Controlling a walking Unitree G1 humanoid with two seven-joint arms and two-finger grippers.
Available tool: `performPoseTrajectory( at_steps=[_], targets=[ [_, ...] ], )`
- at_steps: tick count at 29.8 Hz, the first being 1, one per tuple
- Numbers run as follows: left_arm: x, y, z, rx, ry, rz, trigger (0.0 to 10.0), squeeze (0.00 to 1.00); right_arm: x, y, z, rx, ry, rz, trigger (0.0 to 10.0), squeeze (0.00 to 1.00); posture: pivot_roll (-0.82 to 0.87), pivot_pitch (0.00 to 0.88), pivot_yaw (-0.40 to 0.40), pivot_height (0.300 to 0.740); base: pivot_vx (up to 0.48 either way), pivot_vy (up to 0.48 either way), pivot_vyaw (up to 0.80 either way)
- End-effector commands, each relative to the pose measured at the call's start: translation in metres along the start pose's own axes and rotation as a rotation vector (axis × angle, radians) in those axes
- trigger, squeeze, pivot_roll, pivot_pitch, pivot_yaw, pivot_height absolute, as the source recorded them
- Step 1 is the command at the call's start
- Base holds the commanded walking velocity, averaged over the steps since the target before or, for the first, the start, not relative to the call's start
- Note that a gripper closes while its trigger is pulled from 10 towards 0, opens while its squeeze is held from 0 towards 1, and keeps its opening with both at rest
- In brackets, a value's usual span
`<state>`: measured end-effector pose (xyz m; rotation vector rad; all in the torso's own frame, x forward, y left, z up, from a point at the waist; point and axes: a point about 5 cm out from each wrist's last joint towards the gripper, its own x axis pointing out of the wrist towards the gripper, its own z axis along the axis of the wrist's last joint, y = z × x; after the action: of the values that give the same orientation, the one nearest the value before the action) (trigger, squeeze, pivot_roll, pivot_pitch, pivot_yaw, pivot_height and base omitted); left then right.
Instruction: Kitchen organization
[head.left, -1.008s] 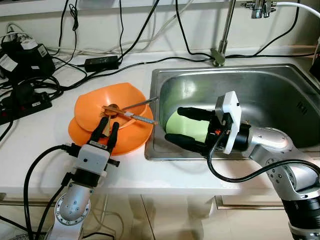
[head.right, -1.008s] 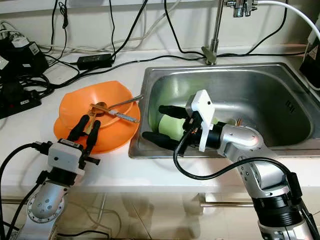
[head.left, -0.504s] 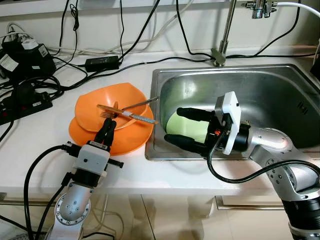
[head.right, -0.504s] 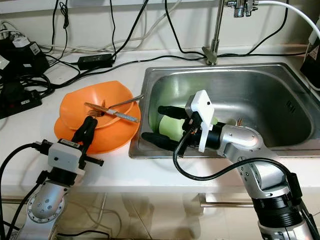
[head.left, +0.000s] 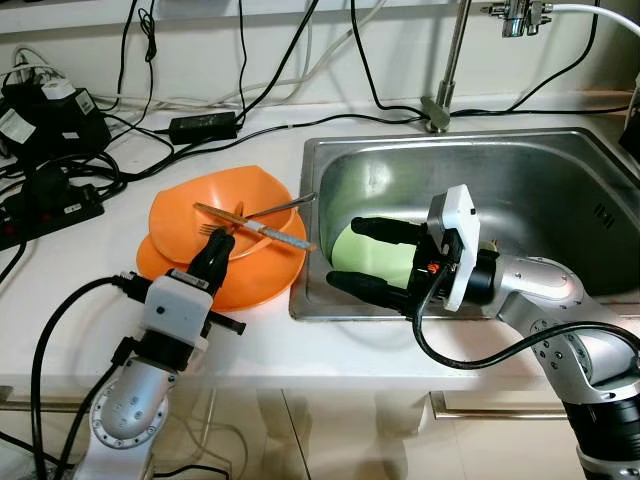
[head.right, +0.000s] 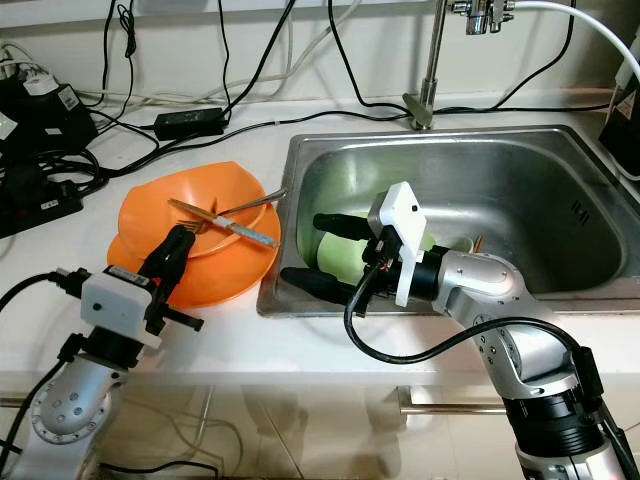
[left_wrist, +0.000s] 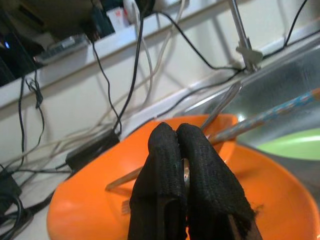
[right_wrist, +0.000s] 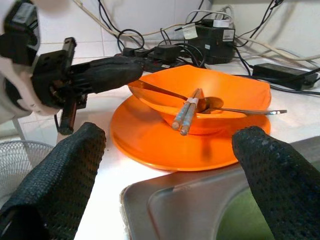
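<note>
white tabletop (head.left: 90, 255) with a steel sink (head.left: 560, 165) sunk into it, orange plate (head.left: 255, 280) just left of the sink, black power adapter (head.left: 203, 125) and tangled black cables (head.left: 60, 170) toward the back-left wall

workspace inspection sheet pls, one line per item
surface: white counter with steel sink.
job's things: orange bowl on orange plate, holding fork, spoon, chopsticks; green dish in sink.
clutter: black power adapter at the back-left.
grippers: left gripper shut on fork; right gripper open at sink's edge.
cables: black leads, power strip.
surroundings: faucet, wall.
</note>
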<state>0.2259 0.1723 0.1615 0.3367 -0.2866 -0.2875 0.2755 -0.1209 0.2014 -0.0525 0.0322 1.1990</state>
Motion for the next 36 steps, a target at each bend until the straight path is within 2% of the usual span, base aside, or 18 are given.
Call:
performPoseTrajectory(
  at_steps=[1, 5, 13, 19, 23, 27, 31, 36],
  targets=[
    [0.000, 0.006, 0.003, -0.006, 0.010, 0.003, 0.0, 0.00, 0.002, 0.002, 0.001, -0.008, -0.008, 0.016, 10.0, 0.00, -0.07, 0.014, 0.108, 0.740, 0.000, 0.000, 0.00],
    [0.002, 0.009, -0.001, -0.002, 0.041, 0.007, 0.0, 0.00, 0.003, 0.002, 0.000, -0.007, -0.010, 0.013, 10.0, 0.00, -0.07, 0.015, 0.113, 0.740, 0.000, 0.000, 0.00],
    [0.004, 0.002, -0.002, -0.046, 0.084, -0.024, 0.0, 0.00, 0.001, 0.001, -0.001, 0.001, -0.009, 0.006, 10.0, 0.00, -0.08, 0.017, 0.106, 0.740, 0.000, 0.000, 0.00],
    [0.001, -0.002, -0.004, -0.085, 0.198, -0.153, 0.0, 0.00, 0.002, -0.002, 0.000, -0.004, -0.006, 0.006, 10.0, 0.00, -0.06, 0.014, 0.099, 0.740, 0.000, 0.000, 0.00],
    [0.003, 0.005, -0.001, -0.073, 0.221, -0.193, 0.0, 0.00, 0.002, -0.002, -0.001, -0.006, -0.006, 0.008, 10.0, 0.00, -0.06, 0.012, 0.100, 0.740, 0.000, 0.000, 0.00],
    [0.007, 0.009, 0.000, -0.069, 0.224, -0.189, 0.0, 0.00, 0.003, -0.003, -0.001, -0.005, -0.007, 0.005, 10.0, 0.00, -0.07, 0.008, 0.103, 0.740, 0.000, 0.000, 0.00],
    [0.009, 0.007, -0.001, -0.075, 0.232, -0.191, 0.0, 0.00, 0.006, -0.004, -0.001, -0.007, -0.016, -0.017, 10.0, 0.00, -0.07, 0.008, 0.102, 0.740, 0.000, 0.000, 0.00],
    [0.009, 0.002, -0.002, -0.091, 0.247, -0.208, 0.0, 0.00, 0.014, -0.012, 0.001, -0.023, -0.046, -0.102, 10.0, 0.00, -0.07, 0.004, 0.095, 0.740, 0.000, 0.000, 0.00]
  ],
)
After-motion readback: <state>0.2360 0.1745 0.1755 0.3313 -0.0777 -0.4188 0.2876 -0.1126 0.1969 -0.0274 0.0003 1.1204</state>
